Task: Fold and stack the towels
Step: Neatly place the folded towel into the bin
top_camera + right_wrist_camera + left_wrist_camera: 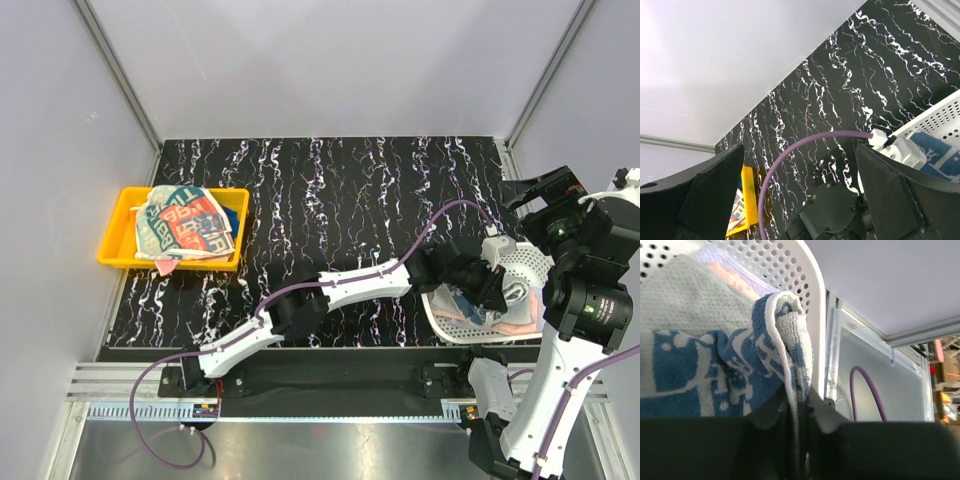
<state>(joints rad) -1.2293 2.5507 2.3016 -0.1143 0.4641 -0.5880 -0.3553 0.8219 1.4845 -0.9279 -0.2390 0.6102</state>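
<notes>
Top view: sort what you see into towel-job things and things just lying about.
Job: folded printed towel; blue-patterned towel, pinched in the left hand; pink towel.
Lying about: yellow tray; white mesh basket; purple cable.

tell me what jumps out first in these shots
The left gripper, stretched across the black marbled table into the white basket at the right, pinches a fold of a blue-patterned towel. At the far left, a yellow tray holds folded printed towels. The right gripper stands wide open by the basket.
</notes>
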